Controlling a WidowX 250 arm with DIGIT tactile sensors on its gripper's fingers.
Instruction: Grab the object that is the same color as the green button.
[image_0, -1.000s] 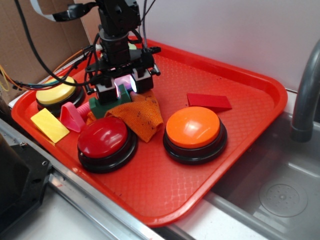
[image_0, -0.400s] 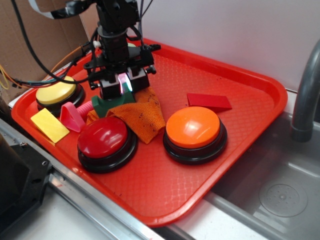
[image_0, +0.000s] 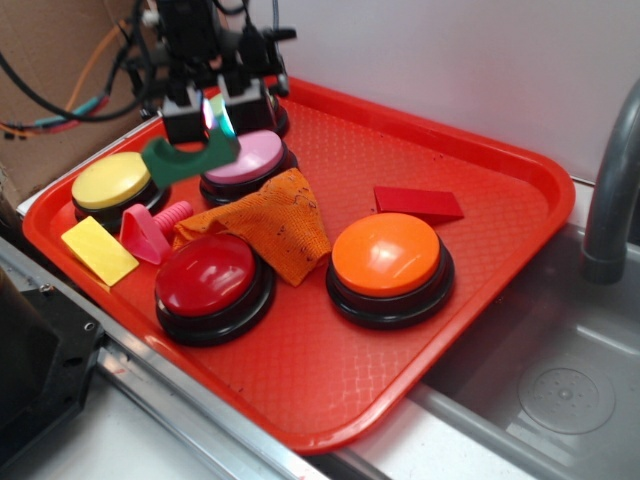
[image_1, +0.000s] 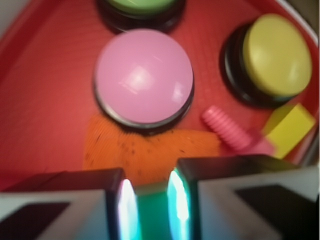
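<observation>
Two tool (image_0: 213, 110) pads clamp green block (image_0: 188, 155), lifted clear above tray (image_0: 480, 260), w/ open room below.

The claw (image_0: 212, 108) hangs in open air above the tray (image_0: 480, 150), the dark green block (image_0: 190, 158) pinched between its fingers, clear of everything beneath. Directly under it the pink button (image_0: 248, 158) and orange cloth (image_0: 270, 225) crowd together, touching. To the left the yellow button (image_0: 110, 182), pink toy (image_0: 150, 230) and yellow wedge (image_0: 98, 250) sit close (little room between them). The red button (image_0: 213, 282) and orange button (image_0: 388, 262) block the front. Bare tray lies near the red wedge (image_0: 418, 203) and along the front right corner.
</observation>
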